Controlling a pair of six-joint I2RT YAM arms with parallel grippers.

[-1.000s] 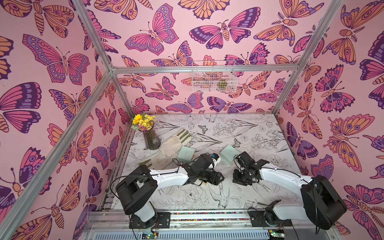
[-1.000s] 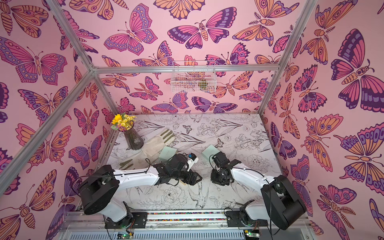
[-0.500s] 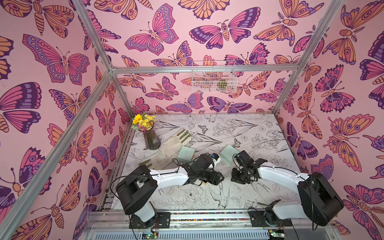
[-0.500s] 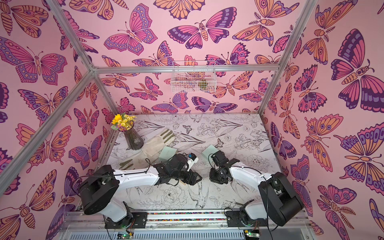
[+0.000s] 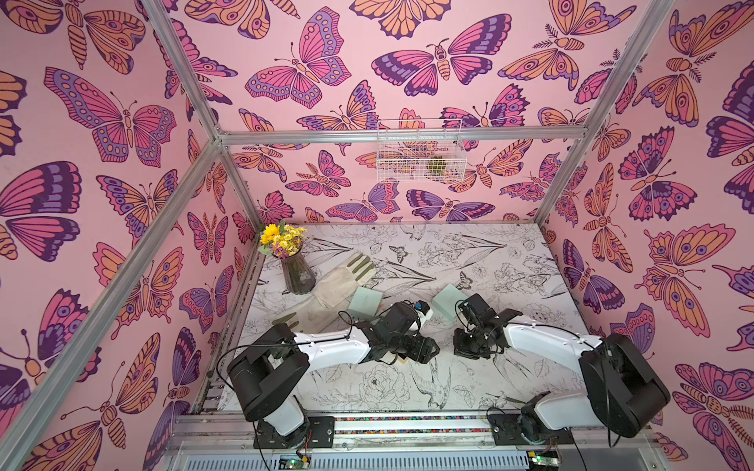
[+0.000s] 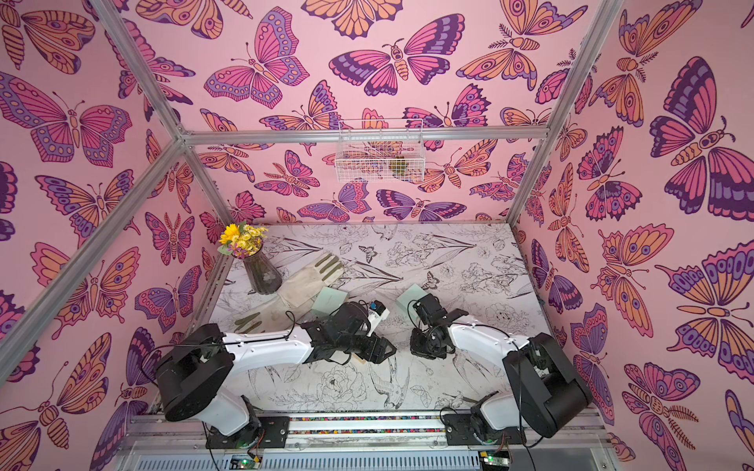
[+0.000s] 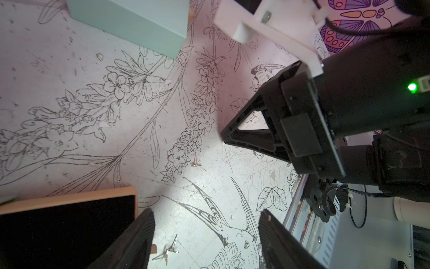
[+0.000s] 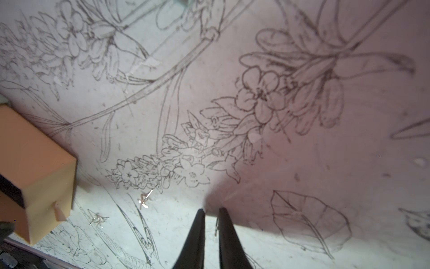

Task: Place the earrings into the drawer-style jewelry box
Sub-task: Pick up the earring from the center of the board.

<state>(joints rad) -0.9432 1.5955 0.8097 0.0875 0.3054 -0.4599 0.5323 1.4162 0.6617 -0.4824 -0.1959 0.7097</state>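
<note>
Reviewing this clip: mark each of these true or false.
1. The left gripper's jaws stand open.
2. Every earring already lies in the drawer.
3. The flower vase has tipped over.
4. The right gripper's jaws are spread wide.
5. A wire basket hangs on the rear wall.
1. True: the left gripper shows a wide gap between its jaws.
2. False: an earring and a second earring lie on the table, outside the drawer.
3. False: the flower vase stands upright.
4. False: the right gripper has its jaws nearly together.
5. True: the wire basket hangs there.
</note>
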